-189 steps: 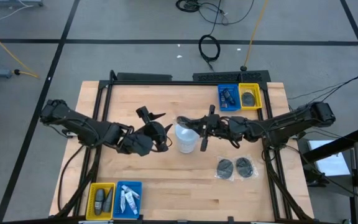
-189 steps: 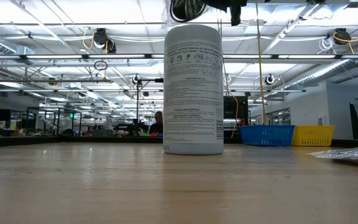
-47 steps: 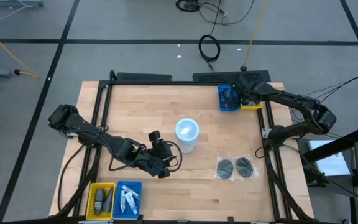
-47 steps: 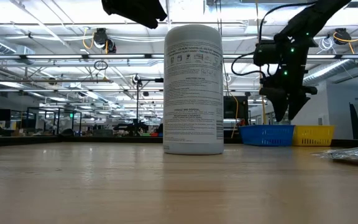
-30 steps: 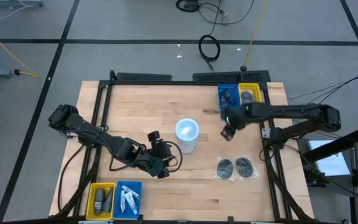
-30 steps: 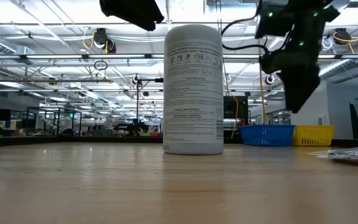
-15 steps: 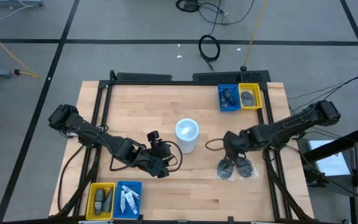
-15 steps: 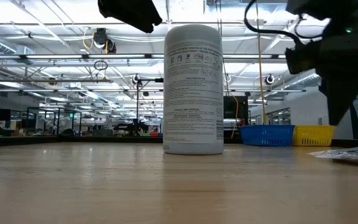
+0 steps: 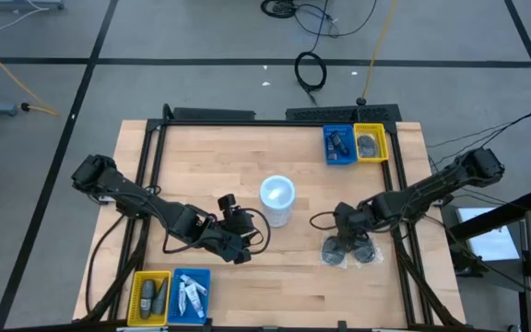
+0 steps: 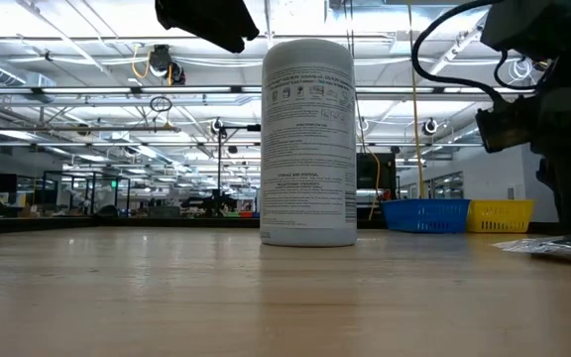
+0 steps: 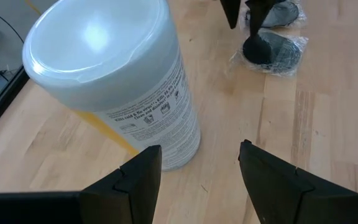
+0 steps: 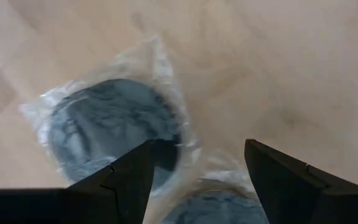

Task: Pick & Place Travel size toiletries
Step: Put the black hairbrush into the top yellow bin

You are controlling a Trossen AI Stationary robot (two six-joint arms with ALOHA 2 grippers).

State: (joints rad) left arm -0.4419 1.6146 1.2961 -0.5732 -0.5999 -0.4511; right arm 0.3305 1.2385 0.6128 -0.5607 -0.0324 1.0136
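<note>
1. The right claw (image 9: 337, 242) is hovering, fingers spread wide and holding nothing, directly above two dark grey discs in clear wrap (image 9: 348, 250) lying toward 4 o'clock on the worktop (image 9: 201, 166).
2. In the right wrist view one wrapped disc (image 12: 107, 140) is lying between the open fingers, with the second disc (image 12: 219, 208) just beside it.
3. The step in hand looks like the approach for a pick; nothing is being gripped yet.
4. Next, the claw needs lowering so its fingers straddle one disc only, then closing; the slippery wrap may drag the neighbour along.
5. The blue tray (image 9: 339, 145) and yellow tray (image 9: 371, 142) at 1 o'clock are already holding dark items.
6. The left claw (image 9: 243, 242) is waiting, partly open and empty, beside the white canister (image 9: 277, 201) near the centre.
</note>
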